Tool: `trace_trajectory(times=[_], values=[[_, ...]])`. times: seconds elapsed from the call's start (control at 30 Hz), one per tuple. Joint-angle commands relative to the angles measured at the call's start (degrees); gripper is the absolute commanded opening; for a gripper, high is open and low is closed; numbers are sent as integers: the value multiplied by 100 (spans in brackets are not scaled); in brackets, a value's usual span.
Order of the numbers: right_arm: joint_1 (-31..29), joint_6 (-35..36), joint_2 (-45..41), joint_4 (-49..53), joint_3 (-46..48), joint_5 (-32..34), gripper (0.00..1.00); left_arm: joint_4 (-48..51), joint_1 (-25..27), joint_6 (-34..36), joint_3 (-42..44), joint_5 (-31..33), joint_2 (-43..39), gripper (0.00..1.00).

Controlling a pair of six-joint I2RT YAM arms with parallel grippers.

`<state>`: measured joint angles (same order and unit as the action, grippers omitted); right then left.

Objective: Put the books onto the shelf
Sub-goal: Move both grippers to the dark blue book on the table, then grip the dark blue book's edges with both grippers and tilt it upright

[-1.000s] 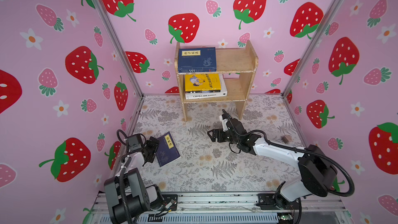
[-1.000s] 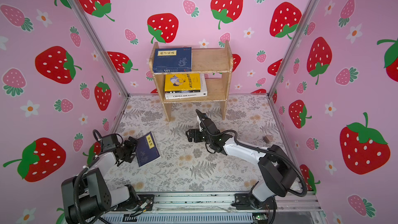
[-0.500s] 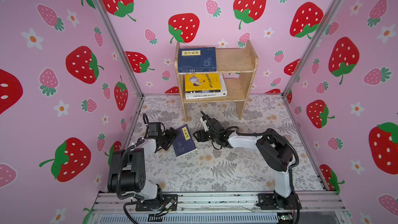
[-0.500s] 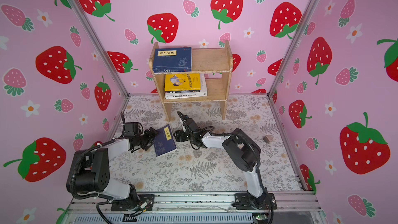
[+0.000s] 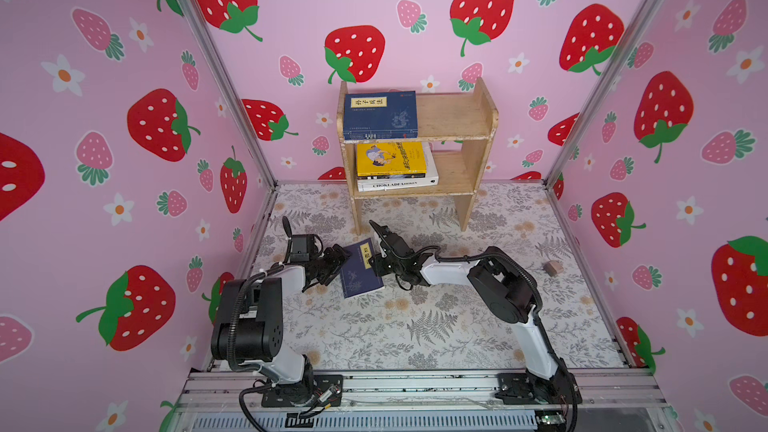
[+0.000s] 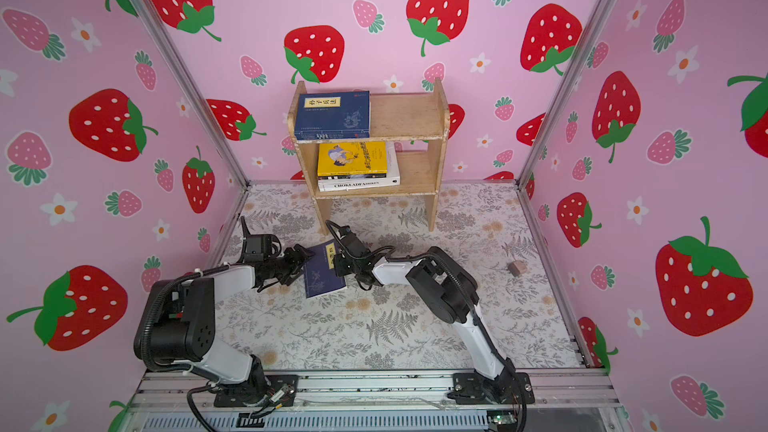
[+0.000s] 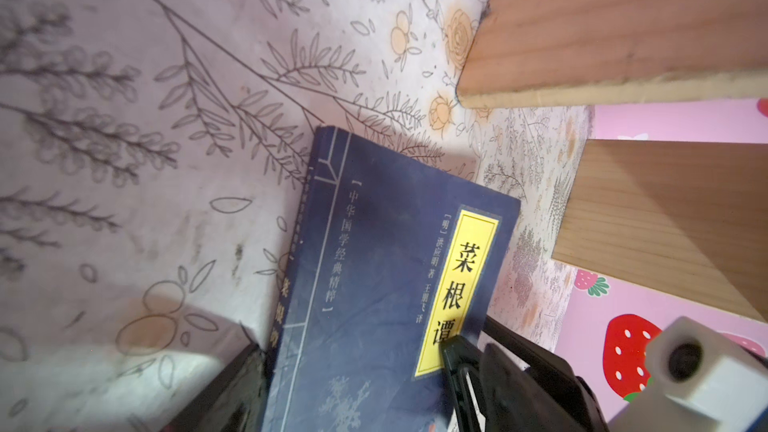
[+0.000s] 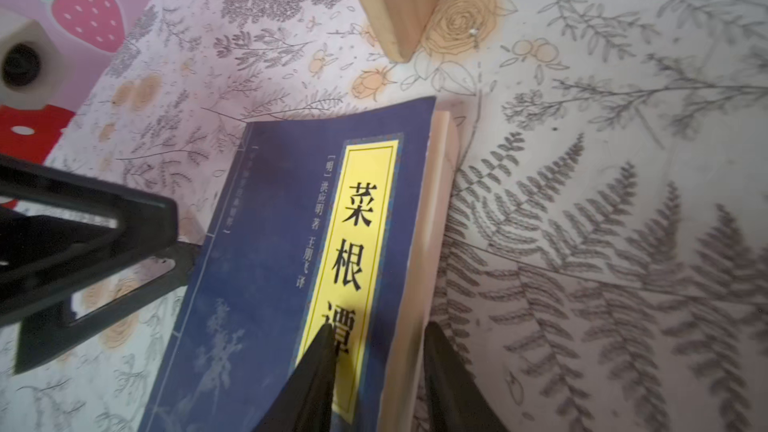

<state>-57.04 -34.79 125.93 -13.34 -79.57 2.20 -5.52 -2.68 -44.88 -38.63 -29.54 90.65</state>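
Here's the navy book (image 5: 360,272) with the yellow title label, lying on the floral counter (image 5: 415,326) right between the two hands, its near corner jutting toward the rail. The left hand (image 5: 338,258) sits at the spine side, spread wide, and the right wrist view shows one of its black fingers (image 8: 166,243) touching the spine edge. Across from it, the right hand (image 8: 374,351) is drawn narrow over the long page edge: one finger lies on the cover over the yellow label and the other sits just outside the page block. Whether it is truly pinching the book I cannot tell. Just past the right hand's fingertips stands a leg of the shelf (image 5: 453,118). It is near the book's far corner but apart from it, with a strip of counter showing between them. Up beyond both hands, the top tier carries another navy book (image 5: 380,114) pushed to the side nearer the left hand, and the board beside it is bare wood out to the upright panel. On the lower tier the yellow book (image 5: 390,157) tops a stack with the white Chokladfabriken (image 5: 397,185) at the bottom, again toward the left hand's side, with bare board next to it. Off behind the right hand's arm, well apart, lies a small wooden block (image 5: 552,268). Back from both hands toward the arm bases, the counter lies wide.
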Motion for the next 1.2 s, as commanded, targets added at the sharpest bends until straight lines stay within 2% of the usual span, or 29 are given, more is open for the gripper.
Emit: trace_trajectory(times=[0.0,0.3,0.53,0.67,0.87,1.0,1.17], values=[[-27,-102,-43,163,104,557,33,-38,31,12,135,-113,186,84],[-36,-204,426,388,-50,441,23,-1120,185,-227,409,-698,213,81],[-36,-58,704,264,-103,-156,20,-2580,180,-840,735,-1369,-12,81],[-39,100,717,-45,7,-516,20,-3179,196,-1224,852,-1502,-305,77],[-44,170,730,-452,16,-1065,21,-2973,241,-1207,856,-1324,-675,63],[-44,174,722,-459,-32,-1036,21,-2517,247,-1085,785,-1197,-690,55],[-44,188,622,-450,27,-974,21,-1055,340,-535,487,-599,-792,45]])
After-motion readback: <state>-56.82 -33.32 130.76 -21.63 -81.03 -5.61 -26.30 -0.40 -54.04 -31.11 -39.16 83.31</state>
